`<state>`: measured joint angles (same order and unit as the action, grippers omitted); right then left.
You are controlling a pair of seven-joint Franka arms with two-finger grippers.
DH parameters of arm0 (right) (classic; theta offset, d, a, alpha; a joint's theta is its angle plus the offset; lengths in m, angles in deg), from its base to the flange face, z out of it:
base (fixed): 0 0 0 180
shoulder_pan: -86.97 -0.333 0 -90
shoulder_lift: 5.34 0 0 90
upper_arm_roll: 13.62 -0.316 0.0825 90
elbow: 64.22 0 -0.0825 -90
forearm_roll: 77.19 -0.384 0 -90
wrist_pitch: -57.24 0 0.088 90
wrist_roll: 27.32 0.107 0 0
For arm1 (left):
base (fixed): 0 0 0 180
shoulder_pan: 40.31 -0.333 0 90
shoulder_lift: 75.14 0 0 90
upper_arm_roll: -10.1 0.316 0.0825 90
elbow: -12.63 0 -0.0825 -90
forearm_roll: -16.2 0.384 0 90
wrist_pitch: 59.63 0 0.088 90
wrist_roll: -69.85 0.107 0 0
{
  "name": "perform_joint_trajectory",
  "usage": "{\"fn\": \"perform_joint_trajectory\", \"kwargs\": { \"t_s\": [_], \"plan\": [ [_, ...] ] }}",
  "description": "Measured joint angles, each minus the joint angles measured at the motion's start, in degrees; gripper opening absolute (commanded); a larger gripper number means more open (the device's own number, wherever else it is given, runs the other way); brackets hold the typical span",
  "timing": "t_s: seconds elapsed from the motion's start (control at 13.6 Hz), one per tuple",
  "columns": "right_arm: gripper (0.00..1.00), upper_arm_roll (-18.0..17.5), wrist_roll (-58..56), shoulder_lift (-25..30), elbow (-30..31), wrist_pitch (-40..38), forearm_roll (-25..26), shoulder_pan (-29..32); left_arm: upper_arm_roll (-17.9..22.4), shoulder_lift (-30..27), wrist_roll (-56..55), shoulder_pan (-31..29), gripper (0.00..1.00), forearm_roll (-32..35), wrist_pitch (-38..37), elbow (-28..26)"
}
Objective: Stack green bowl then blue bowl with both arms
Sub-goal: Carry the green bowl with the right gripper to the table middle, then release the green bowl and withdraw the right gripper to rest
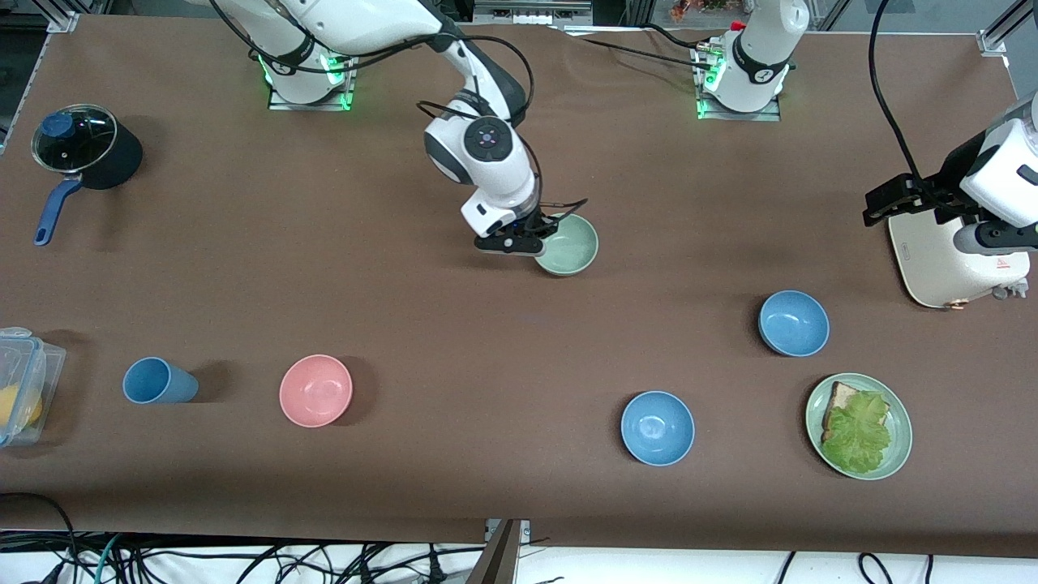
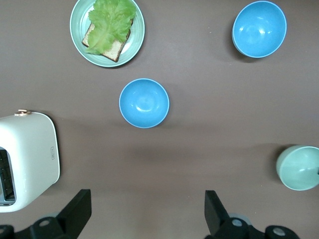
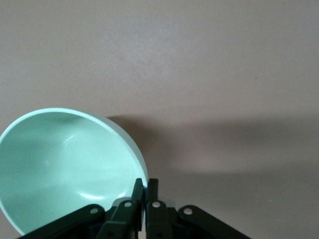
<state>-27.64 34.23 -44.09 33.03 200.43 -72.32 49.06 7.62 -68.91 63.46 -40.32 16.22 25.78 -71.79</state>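
Note:
The pale green bowl (image 1: 568, 245) (image 3: 65, 169) (image 2: 299, 168) is at mid-table, tilted. My right gripper (image 1: 542, 235) (image 3: 146, 184) is shut on its rim, one finger inside the bowl and one outside. Whether the bowl rests on the table or hangs just above it I cannot tell. One blue bowl (image 1: 793, 323) (image 2: 144, 103) stands toward the left arm's end. A second blue bowl (image 1: 657, 427) (image 2: 259, 29) lies nearer the front camera. My left gripper (image 1: 896, 201) (image 2: 147, 199) hangs open and empty beside the toaster, high over bare table.
A white toaster (image 1: 949, 264) (image 2: 27, 154) stands under the left arm. A green plate (image 1: 900, 426) (image 2: 79, 25) carries toast and lettuce. Toward the right arm's end are a pink bowl (image 1: 315, 390), a blue cup (image 1: 159, 380), a lidded pot (image 1: 85, 150) and a plastic box (image 1: 20, 385).

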Motion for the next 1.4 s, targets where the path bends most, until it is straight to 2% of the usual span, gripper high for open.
{"fn": "perform_joint_trajectory", "kwargs": {
  "t_s": [0.22,0.44,0.52,0.59,0.66,0.74,0.81,0.89,1.4],
  "plan": [
    [0.0,0.53,5.63,-4.13,-5.29,-0.04,0.82,-2.08,0.0,0.0,0.0,0.0,1.0,0.0,0.0,0.0],
    [0.0,1.63,8.03,-5.31,-7.42,-0.16,0.83,-3.59,0.0,0.0,0.0,0.0,1.0,0.0,0.0,0.01],
    [0.06,1.73,8.18,-5.32,-7.44,-0.17,0.83,-3.68,0.0,0.0,0.0,0.0,1.0,0.0,0.0,0.01],
    [0.19,1.75,8.22,-5.32,-7.44,-0.17,0.83,-3.69,0.0,0.0,0.0,0.0,1.0,0.0,0.0,0.01],
    [0.42,1.87,8.24,-5.33,-7.47,-0.17,0.83,-3.73,0.0,0.0,0.0,0.0,1.0,0.0,0.0,0.01],
    [0.56,2.1,8.26,-5.34,-7.51,-0.17,0.83,-3.74,0.0,0.0,0.0,0.0,1.0,0.0,0.0,0.01],
    [0.91,2.37,8.27,-5.34,-7.65,-0.2,0.83,-3.73,0.0,0.0,0.0,0.0,1.0,0.0,0.0,0.01],
    [1.0,2.6,8.27,-5.34,-7.9,-0.46,0.85,-3.73,0.0,0.0,0.0,0.0,1.0,0.0,0.0,0.01],
    [1.0,4.24,7.87,-2.03,-10.18,-8.12,1.03,-2.41,0.0,0.01,0.0,0.0,1.0,0.0,0.0,0.01]
  ]
}}
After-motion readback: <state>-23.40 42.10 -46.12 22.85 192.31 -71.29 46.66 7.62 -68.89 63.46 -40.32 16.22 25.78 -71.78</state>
